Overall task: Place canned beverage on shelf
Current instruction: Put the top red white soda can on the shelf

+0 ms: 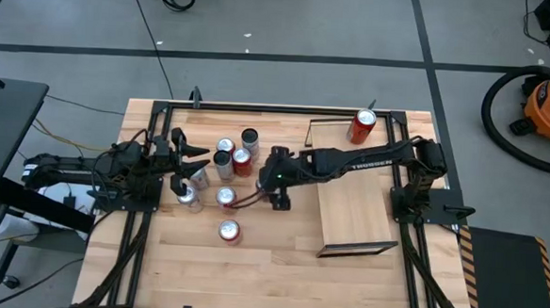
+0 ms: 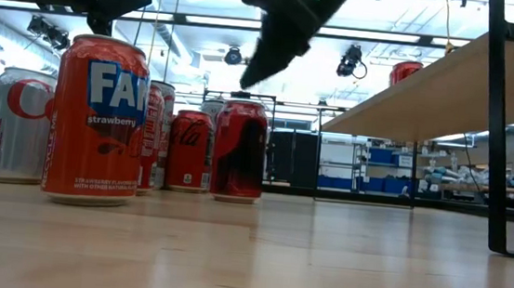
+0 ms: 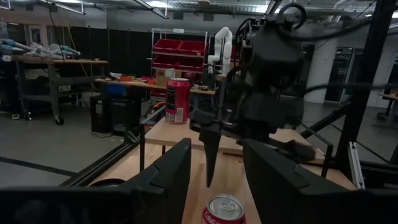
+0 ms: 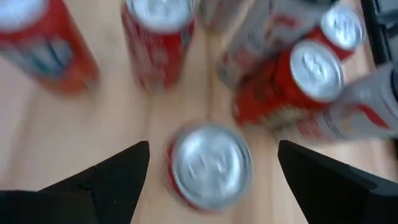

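Several drink cans stand upright in a cluster (image 1: 229, 166) on the plank tabletop. One can (image 4: 208, 165) stands right under my right gripper (image 4: 212, 146), whose fingers are spread wide on either side, above its top and clear of it. In the low view that gripper (image 2: 259, 65) hangs over the dark red can (image 2: 239, 147). The shelf (image 1: 352, 210) lies at the table's right, and a red can (image 1: 361, 126) stands upright on its far end. My left gripper (image 3: 214, 186) waits open at the table's left (image 1: 195, 159), holding nothing.
A strawberry soda can (image 2: 98, 121) stands nearest the front edge (image 1: 229, 231). Black metal rails (image 1: 259, 108) frame the table. The shelf's dark end rim (image 2: 495, 137) stands upright at the right in the low view. Bare planks lie along the table's near side (image 1: 278, 277).
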`<state>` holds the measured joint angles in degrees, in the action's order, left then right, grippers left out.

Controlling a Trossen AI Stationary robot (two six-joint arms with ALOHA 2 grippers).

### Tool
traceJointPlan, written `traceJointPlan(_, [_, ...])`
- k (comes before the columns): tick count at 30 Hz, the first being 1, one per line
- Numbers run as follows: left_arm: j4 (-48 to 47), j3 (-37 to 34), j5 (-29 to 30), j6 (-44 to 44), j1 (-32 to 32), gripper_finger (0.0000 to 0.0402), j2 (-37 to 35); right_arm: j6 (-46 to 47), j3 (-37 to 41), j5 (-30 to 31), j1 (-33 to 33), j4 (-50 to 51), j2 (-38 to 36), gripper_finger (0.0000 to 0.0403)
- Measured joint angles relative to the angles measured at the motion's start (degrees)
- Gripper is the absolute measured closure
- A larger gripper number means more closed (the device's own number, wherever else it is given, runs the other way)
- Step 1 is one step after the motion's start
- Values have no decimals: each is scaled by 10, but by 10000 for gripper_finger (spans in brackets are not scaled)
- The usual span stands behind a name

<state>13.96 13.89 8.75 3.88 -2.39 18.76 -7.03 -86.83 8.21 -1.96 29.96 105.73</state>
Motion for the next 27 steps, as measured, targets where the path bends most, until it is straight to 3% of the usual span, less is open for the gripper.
traceJointPlan(3, [0,0,0,4,0,246,0,27,3,-4,-3,-53,10,35])
traceJointPlan(6, [0,0,0,7,0,246,0,84,5,35,-9,-80,39,32])
traceJointPlan(9, [0,0,0,9,0,246,0,138,6,86,-11,-77,54,32])
traceJointPlan(13, [0,0,0,9,0,246,0,189,6,102,-9,-55,59,32])
traceJointPlan(22, [-1,0,0,9,0,246,0,251,6,82,0,-19,69,35])
traceJointPlan(27, [-1,0,0,9,0,246,0,233,5,54,3,-7,73,63])
